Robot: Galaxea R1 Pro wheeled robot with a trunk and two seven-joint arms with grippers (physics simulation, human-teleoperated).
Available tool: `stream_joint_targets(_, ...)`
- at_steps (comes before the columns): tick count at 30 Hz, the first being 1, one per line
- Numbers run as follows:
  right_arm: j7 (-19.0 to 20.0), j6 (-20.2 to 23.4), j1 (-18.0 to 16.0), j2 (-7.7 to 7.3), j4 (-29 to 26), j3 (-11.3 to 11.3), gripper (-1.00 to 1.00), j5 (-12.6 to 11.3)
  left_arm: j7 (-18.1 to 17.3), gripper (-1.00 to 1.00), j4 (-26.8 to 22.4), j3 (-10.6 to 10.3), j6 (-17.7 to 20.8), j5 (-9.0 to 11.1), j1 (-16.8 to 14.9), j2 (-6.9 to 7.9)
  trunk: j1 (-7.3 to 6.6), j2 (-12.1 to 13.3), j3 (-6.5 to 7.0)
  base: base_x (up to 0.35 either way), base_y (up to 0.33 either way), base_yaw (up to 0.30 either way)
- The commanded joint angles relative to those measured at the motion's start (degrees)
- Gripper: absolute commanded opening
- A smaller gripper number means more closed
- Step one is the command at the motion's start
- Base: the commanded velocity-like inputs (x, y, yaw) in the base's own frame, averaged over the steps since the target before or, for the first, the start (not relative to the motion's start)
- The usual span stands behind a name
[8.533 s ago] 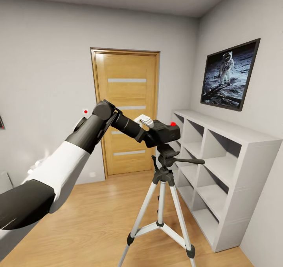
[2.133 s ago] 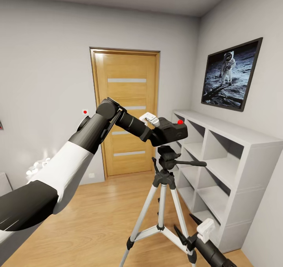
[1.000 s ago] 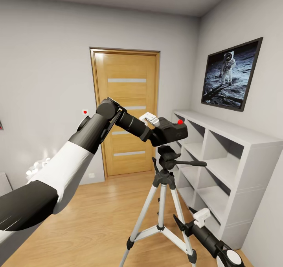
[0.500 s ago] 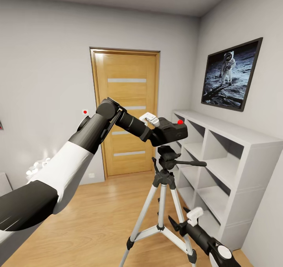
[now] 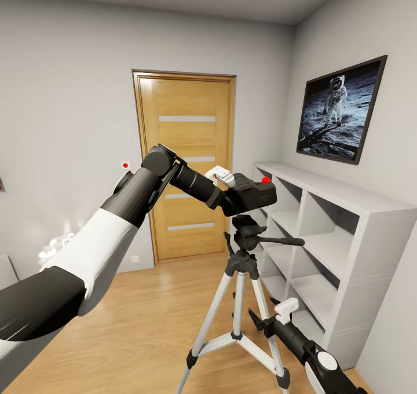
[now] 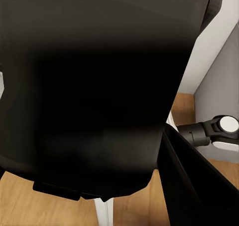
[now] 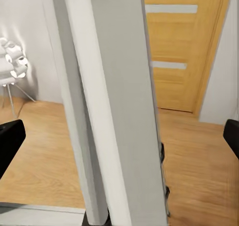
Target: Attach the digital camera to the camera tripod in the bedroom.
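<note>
The camera tripod (image 5: 238, 301) stands on the plank floor beside the white cube shelf (image 5: 324, 249). The left claw (image 5: 231, 194) is clenched on the digital camera (image 5: 255, 192), just above the tripod head. The right claw (image 5: 256, 320) (spread wide) flanks a silver leg.

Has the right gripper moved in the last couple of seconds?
Yes. In the head view the right gripper has risen and shifted left against the tripod: it now sits beside the right-hand leg, clearly higher than before.
</note>
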Motion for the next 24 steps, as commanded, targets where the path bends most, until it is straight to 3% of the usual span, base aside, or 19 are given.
stream_joint_targets(1,0.06,-0.16,-0.07,-0.04,0.05,0.11,1.00,-0.19,-0.65,-1.00,-0.03,0.06,0.53,-0.65,-0.01,-0.03,0.02,-0.05,-0.03,0.000,0.000,0.000)
stream_joint_targets(13,-0.17,-0.16,-0.27,-0.04,0.23,0.08,1.00,-0.18,-0.65,-1.00,-0.03,0.06,0.53,-0.66,-0.02,-0.03,0.02,-0.05,-0.03,0.000,0.000,0.000)
stream_joint_targets(24,-0.82,-0.16,-1.98,0.13,4.09,0.09,1.00,-0.17,-0.66,-1.00,-0.03,0.06,0.53,-0.66,-0.03,-0.03,0.02,-0.05,-0.03,0.000,0.000,0.000)
